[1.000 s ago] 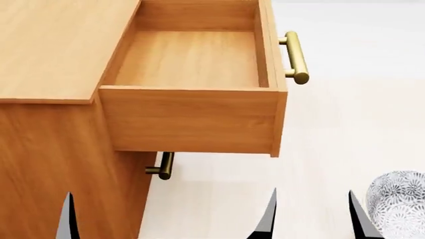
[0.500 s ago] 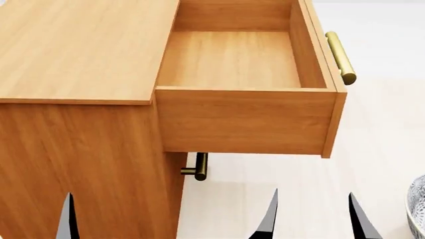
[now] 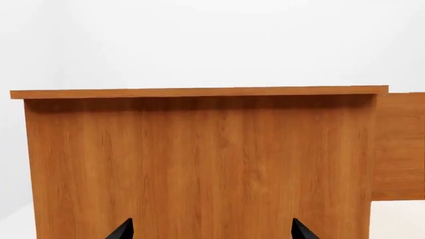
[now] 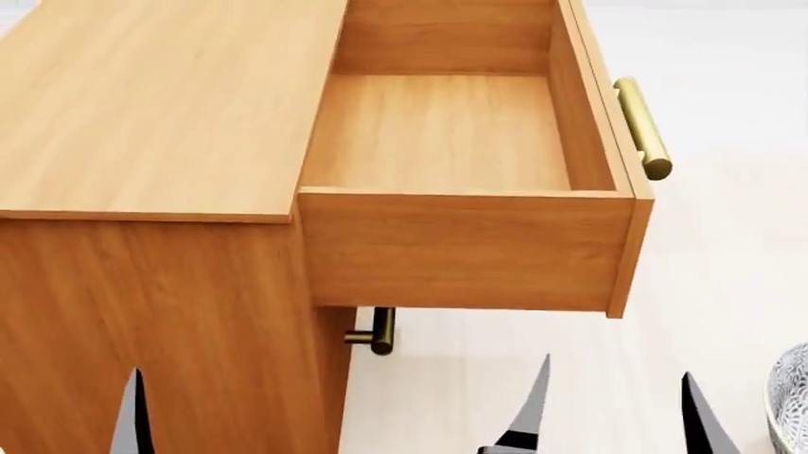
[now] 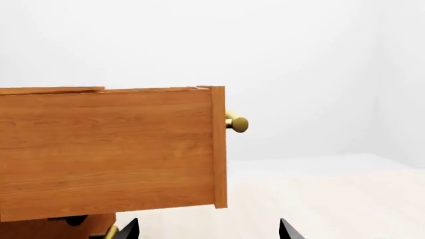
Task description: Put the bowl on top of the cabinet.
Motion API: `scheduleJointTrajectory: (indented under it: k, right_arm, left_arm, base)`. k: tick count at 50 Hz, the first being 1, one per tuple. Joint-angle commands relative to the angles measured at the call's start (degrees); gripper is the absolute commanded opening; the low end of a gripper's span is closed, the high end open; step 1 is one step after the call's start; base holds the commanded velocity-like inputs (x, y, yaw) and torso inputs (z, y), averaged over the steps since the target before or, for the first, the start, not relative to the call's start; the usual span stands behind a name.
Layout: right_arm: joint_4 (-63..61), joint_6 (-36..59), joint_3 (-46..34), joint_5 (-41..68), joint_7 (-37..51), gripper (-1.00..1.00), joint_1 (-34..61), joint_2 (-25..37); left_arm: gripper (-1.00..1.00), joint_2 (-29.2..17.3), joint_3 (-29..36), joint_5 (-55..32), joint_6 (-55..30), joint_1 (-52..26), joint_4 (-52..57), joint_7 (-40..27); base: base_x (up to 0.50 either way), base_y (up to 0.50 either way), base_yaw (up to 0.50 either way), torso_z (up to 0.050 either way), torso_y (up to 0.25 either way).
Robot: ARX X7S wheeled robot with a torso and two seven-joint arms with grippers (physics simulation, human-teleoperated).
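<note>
One drawer [image 4: 461, 170] of the cabinet [image 4: 151, 104] stands pulled out before me, its brass handle [image 4: 641, 128] at the right. I see the bowl [image 4: 790, 407] only as a sliver on the floor [image 4: 720, 274], right of my right fingers [image 4: 619, 411]. Both my left fingers [image 3: 209, 230] and the right ones are spread, holding nothing.

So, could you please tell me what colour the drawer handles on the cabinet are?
Brass-gold; the drawer handle shows best in the head view.
</note>
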Motion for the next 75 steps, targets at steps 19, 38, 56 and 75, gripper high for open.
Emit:
scheduleJointTrajectory:
  k: [19,38,56,75]
  right_arm:
    - [-1.0,-0.4,1.4,1.0,0.3,1.0,-0.3,0.5]
    - [4.6,4.4,14.3,10.8,10.7,1.0,7.9,-6.9]
    - [18.2,2.2,16.3,16.8,15.4,1.0,19.2,-11.3]
    - [26.1,2.5,18.7,19.8,22.2,1.0,23.6,-10.7]
  left_arm:
    - [1.0,-0.1,-0.6,-0.2,0.8,-0.5,-0.9,-0.8]
    - [1.0,-0.1,-0.3,-2.1,2.5,-1.0,-2.5,-1.3]
    - [1.0,-0.9,0.2,-2.3,2.5,-1.4,-2.8,-2.2]
    - [1.0,-1.6,0.8,-2.6,3.2,-1.4,-3.2,-2.7]
  base:
    - [0.0,0.0,0.0,0.05,0.0]
    - [0.0,0.0,0.0,0.039,0.0]
    - [0.0,0.0,0.0,0.0,0.0]
    - [0.0,0.0,0.0,0.0,0.0]
